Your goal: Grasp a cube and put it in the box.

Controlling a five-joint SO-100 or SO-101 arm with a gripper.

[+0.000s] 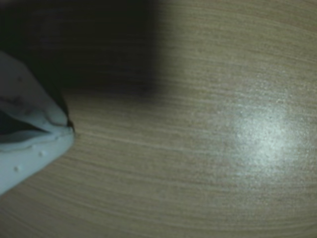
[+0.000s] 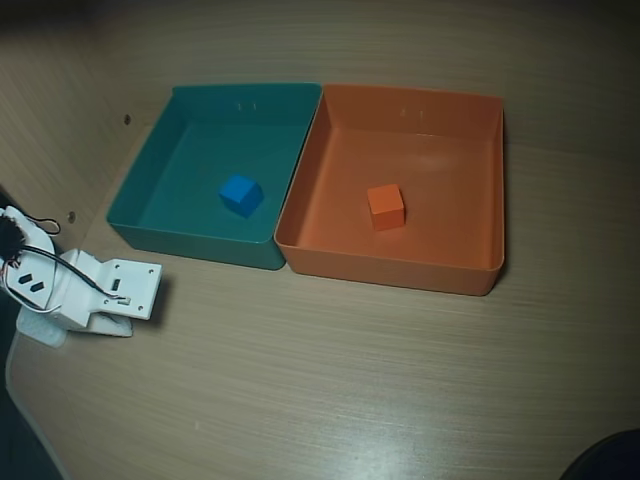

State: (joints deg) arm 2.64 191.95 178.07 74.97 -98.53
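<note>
The cube (image 2: pixel 385 207) sits on the floor of the box (image 2: pixel 400 265) — apart from its walls. In the wrist view the hand (image 1: pixel 69 126) holds nothing, its white fingers (image 1: pixel 29 153) closed together at the tip, over bare counter (image 1: pixel 198 173) — well away from both.

No readable text

Neither view shows any letters, numbers, labels or brand marks that can be read.

bare table (image 2: pixel 330 380) lies open; teal tray (image 2: pixel 215 170) and box (image 2: pixel 400 270) walls touch, blocking passage.
</note>
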